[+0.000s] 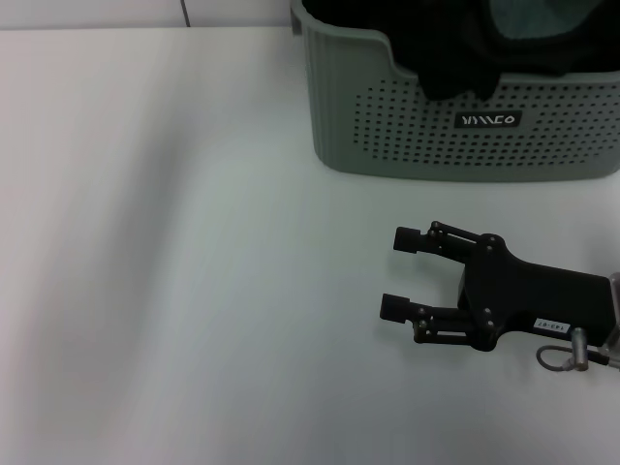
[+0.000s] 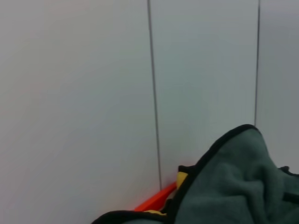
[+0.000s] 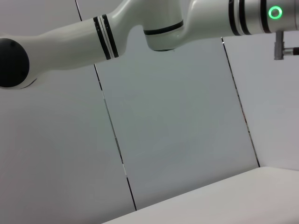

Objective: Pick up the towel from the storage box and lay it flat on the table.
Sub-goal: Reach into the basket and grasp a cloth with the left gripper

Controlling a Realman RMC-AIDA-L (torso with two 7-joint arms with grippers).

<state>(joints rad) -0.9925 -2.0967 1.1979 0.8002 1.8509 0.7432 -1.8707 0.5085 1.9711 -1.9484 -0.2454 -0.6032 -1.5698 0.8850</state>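
- The table (image 1: 194, 291) is a wide white top, bare where the cloth should go; the risk here is a bunched or folded landing if the cloth is let go from one corner only
- The storage box (image 1: 465, 136) stands at the table's far right side, near the right arm; a snagged cloth could drag or tip it, as nothing holds it down
- The towel (image 2: 233, 186) is crumpled, grey-teal face out with black edging and a sliver of yellow, close under the left wrist camera; in the head view its teal patch (image 1: 538, 19) lies in the box among black cloth (image 1: 455, 68), which could be lifted along with it or by mistake
- The right gripper (image 1: 402, 272) lies low over the table in front of the box, fingers spread and empty
- The left gripper is out of sight, so I cannot tell whether it grasps the towel; a weak pinch would drop it back
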